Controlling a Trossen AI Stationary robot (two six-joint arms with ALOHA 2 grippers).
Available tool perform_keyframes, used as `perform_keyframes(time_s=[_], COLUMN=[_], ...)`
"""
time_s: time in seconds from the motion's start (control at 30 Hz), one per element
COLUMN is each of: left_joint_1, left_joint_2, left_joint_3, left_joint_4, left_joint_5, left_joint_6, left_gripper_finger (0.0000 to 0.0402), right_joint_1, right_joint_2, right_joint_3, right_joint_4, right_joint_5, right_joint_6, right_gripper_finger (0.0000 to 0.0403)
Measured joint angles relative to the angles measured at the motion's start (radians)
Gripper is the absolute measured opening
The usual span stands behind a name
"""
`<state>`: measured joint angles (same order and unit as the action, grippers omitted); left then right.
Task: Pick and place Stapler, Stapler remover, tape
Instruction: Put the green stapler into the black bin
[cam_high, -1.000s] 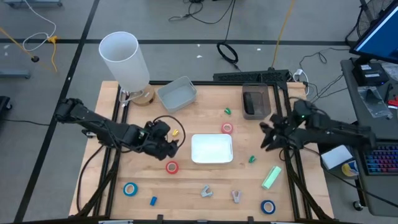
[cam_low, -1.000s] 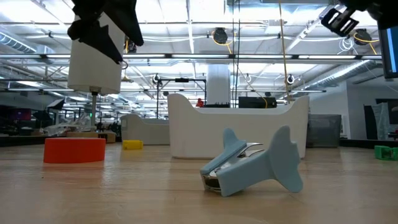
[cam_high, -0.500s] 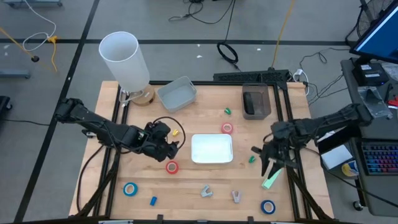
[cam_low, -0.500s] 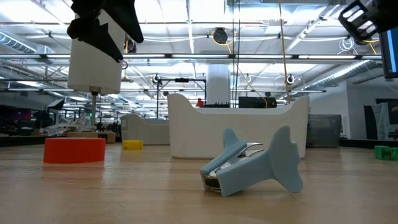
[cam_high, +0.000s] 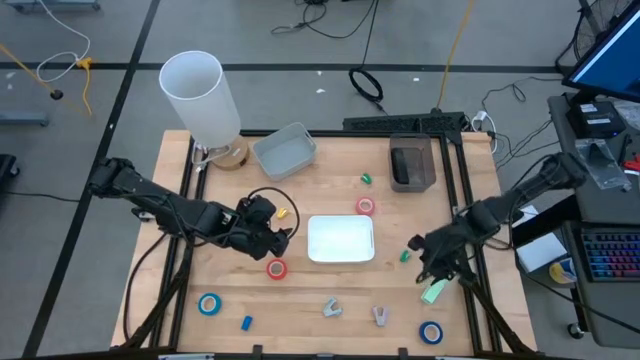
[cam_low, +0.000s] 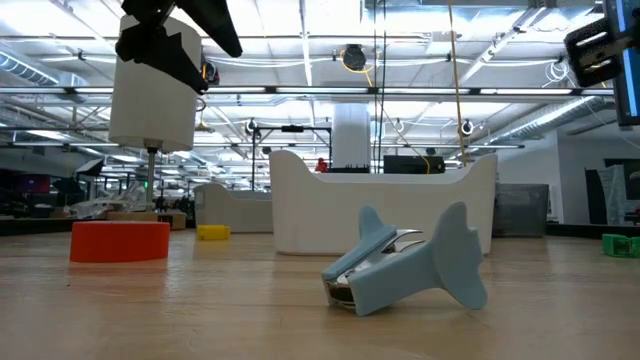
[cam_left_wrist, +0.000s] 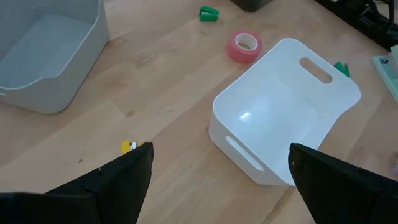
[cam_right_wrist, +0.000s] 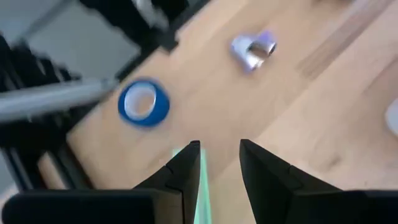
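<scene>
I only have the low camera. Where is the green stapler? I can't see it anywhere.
Observer: The green stapler lies near the table's right edge, outside your picture.
Operator: Is a claw near it?
Observer: Yes, the right claw hangs just over it, fingers apart, holding nothing.
Operator: Is the white bin full?
Observer: No, the white bin is empty. The left claw waits open beside it.
</scene>
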<state>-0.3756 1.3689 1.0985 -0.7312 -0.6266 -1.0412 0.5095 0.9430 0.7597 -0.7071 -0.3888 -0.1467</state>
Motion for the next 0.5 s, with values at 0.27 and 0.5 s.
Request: perform_keyframes(time_s=[0.27,0.5], left_joint_1=[0.000,0.000], left_joint_2=[0.000,0.000], left_joint_3=[0.000,0.000], left_joint_4=[-0.001,-0.003], left_joint_5=[0.025,0.050], left_joint_6=[0.001,0.014], left_gripper_finger=[0.0365,0.0365], right_joint_1=[0.157,0.227], right_joint_2=[0.112,0.182], right_joint_3=[0.025,0.025], right_joint_4=[-0.116,-0.124], right_joint_5=[0.030,0.192], right_joint_6=[-0.058,-0.045], right_gripper_finger=[0.0105,0.0105])
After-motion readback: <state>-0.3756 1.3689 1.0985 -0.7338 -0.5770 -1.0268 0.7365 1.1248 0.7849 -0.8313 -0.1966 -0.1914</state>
